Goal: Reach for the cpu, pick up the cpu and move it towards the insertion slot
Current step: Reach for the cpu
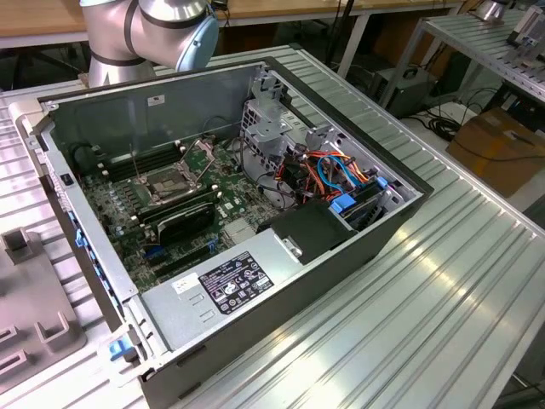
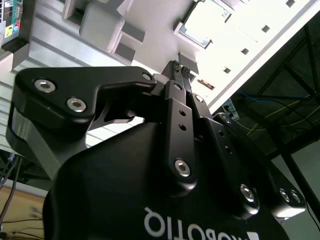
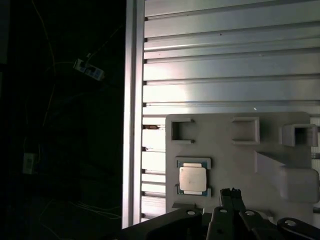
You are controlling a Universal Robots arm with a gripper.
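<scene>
The cpu, a small square chip with a dull silver face, lies flat in a recess of a grey holder plate. In the second wrist view the cpu sits on that same plate, beyond the fingertips. My gripper hangs above the plate beside the chip and apart from it. Its black fingers are shut together with nothing between them. The insertion slot is the square metal-framed socket on the green motherboard inside the open computer case. Its hinged plate stands raised.
The arm's grey and blue joints rise behind the case. Cables and a drive cage fill the case's side toward the exterior view's right. The holder plate rests on the ribbed aluminium table, close to its edge.
</scene>
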